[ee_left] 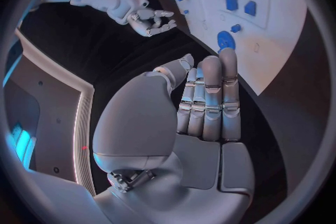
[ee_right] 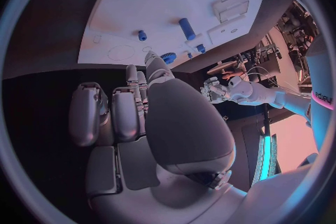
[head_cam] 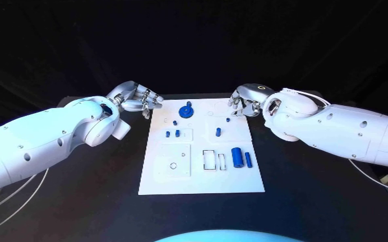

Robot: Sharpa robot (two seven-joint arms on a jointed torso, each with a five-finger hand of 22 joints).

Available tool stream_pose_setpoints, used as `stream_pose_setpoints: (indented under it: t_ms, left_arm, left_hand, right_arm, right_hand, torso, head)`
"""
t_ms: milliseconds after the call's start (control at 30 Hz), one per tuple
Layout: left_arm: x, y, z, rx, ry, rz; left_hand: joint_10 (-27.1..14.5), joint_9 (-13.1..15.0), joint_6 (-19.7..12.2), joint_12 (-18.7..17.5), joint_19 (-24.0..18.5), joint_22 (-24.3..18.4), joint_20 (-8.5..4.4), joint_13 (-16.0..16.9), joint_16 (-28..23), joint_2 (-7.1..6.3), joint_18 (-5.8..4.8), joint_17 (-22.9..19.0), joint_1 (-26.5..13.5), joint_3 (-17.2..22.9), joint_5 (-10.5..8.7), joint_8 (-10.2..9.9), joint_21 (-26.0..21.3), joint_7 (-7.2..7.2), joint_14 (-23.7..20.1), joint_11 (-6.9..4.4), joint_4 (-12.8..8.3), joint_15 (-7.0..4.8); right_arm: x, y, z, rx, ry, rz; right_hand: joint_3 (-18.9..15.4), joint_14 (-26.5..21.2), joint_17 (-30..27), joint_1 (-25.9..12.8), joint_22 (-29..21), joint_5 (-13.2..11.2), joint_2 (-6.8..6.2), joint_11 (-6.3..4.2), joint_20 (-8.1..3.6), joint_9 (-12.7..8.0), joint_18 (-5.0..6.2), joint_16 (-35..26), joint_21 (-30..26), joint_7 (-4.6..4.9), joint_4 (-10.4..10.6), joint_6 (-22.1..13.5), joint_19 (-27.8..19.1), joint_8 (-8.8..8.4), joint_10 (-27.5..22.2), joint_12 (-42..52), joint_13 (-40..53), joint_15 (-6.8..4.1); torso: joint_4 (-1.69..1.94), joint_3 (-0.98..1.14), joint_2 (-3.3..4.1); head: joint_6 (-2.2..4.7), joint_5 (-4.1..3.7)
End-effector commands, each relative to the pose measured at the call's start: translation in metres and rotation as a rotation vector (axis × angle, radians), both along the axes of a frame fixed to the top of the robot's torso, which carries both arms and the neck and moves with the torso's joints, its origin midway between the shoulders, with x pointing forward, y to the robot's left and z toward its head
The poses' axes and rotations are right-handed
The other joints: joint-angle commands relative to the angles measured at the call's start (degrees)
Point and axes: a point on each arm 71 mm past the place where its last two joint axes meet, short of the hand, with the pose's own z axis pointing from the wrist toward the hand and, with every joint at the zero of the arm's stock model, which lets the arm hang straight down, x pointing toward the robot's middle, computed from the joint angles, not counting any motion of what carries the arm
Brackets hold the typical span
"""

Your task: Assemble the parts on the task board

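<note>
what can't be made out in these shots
- Right hand, head view: fingertips tucked under the hand.
- Left hand, left wrist view: fingers cover part of the board.
- Small blue parts, head view: too small to tell shape or seating.

Board: the white rectangular task board lay flat in the middle of the black table.
Round part: a blue disc-shaped part with a knob stood near the far edge of the board.
Small parts: two short blue pegs stood side by side left of centre; a slim blue pin was right of them.
Large parts: a thick blue cylinder lay at the right side, a thinner blue rod just beside it.
</note>
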Motion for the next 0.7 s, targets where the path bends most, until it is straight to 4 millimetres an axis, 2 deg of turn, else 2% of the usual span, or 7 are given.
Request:
stream_pose_setpoints:
  t_ms: [33, 200, 300, 367, 433, 700]
  left_arm:
    - [-0.005, 0.002, 0.001, -0.359, 0.188, 0.106]
    - [-0.012, 0.009, 0.004, -0.474, 0.245, 0.133]
    - [-0.015, 0.011, 0.007, -0.503, 0.246, 0.13]
    - [-0.017, 0.01, 0.009, -0.515, 0.245, 0.124]
    - [-0.019, 0.009, 0.011, -0.524, 0.245, 0.117]
    - [-0.025, 0.005, 0.015, -0.541, 0.244, 0.093]
  left_hand:
    - [-1.31, -0.29, -1.12, 0.2, -0.78, -0.69, 0.1, 0.06, -0.68, -0.05, 0.22, -0.66, -0.57, -0.94, 0.0, -0.15, -1.06, 0.85, -1.08, 0.4, 0.03, 0.33]
    - [-2.68, -0.6, -1.91, 1.0, -1.44, -1.99, 0.59, 0.33, -1.75, 0.38, 0.26, -1.91, -0.23, -2.49, -0.02, -0.05, -3.07, 1.19, -2.67, 0.85, -0.32, 0.76]
    - [-2.96, -0.66, -1.98, 1.36, -1.51, -2.35, 0.65, 0.43, -1.99, 0.65, 0.27, -2.3, 0.03, -2.85, -0.02, 0.1, -3.6, 1.2, -3.04, 0.86, -0.49, 0.8]
    - [-3.1, -0.7, -2.01, 1.55, -1.54, -2.53, 0.68, 0.49, -2.1, 0.76, 0.28, -2.51, 0.14, -3.04, -0.02, 0.18, -3.87, 1.23, -3.23, 0.88, -0.57, 0.83]
    - [-3.22, -0.73, -2.04, 1.71, -1.55, -2.67, 0.69, 0.53, -2.19, 0.89, 0.28, -2.68, 0.35, -3.14, -0.01, 0.25, -4.08, 1.24, -3.38, 0.89, -0.71, 0.83]
    - [-3.52, -0.82, -2.13, 2.11, -1.6, -3.02, 0.71, 0.62, -2.4, 1.12, 0.28, -3.13, 0.69, -3.46, -0.02, 0.41, -4.58, 1.31, -3.74, 0.95, -0.98, 0.87]
  right_arm:
    - [0.0, 0.002, -0.007, -0.118, -0.002, 0.022]
    - [0.0, 0.009, -0.013, -0.132, 0.015, 0.039]
    - [0.001, 0.011, -0.016, -0.138, 0.025, 0.041]
    - [0.001, 0.012, -0.019, -0.143, 0.033, 0.042]
    - [0.0, 0.012, -0.022, -0.146, 0.042, 0.043]
    - [0.0, 0.017, -0.03, -0.142, 0.054, 0.051]
  right_hand:
    - [0.55, 1.62, 0.08, 0.02, 5.11, 0.53, -0.76, 0.31, 0.13, -0.1, -0.63, 0.25, -0.05, 0.07, -0.05, 0.44, 0.27, -0.32, 0.4, -0.46, -0.29, 0.41]
    - [1.89, 1.71, 0.56, 0.79, 5.78, 1.94, -0.7, 0.31, 0.14, -0.13, -0.82, 0.64, 0.85, 0.05, -0.24, 1.3, 0.72, -0.5, 1.0, -1.11, -1.31, 0.52]
    - [2.14, 1.71, 0.58, 0.81, 5.83, 2.04, -0.81, 0.33, 0.15, -0.17, -0.84, 0.67, 0.9, 0.08, -0.21, 1.36, 0.74, -0.6, 1.1, -1.27, -1.55, 0.53]
    - [2.26, 1.71, 0.6, 0.76, 5.85, 2.07, -0.9, 0.36, 0.16, -0.2, -0.84, 0.7, 0.9, 0.11, -0.17, 1.38, 0.74, -0.68, 1.13, -1.39, -1.69, 0.54]
    - [2.38, 1.72, 0.64, 0.74, 5.91, 2.09, -0.93, 0.37, 0.17, -0.21, -0.86, 0.74, 0.98, 0.12, -0.14, 1.43, 0.77, -0.72, 1.18, -1.46, -1.8, 0.55]
    - [3.25, 1.71, 0.71, 0.76, 6.08, 2.24, -1.03, 0.35, 0.21, -0.25, -0.89, 0.82, 1.12, 0.08, -0.01, 1.89, 0.84, -0.89, 1.7, -1.81, -2.42, 0.5]
  torso:
    - [0.09, -0.09, 0.04]
    - [0.16, -0.12, 0.11]
    - [0.19, -0.26, 0.07]
    - [0.26, -0.22, 0.05]
    - [0.33, -0.27, 0.04]
    - [0.25, -0.21, 0.07]
  head:
    - [-0.18, -0.32]
    - [-0.27, -0.32]
    - [-0.44, -0.52]
    - [-0.51, -0.51]
    - [-0.61, -0.45]
    - [-0.72, -0.18]
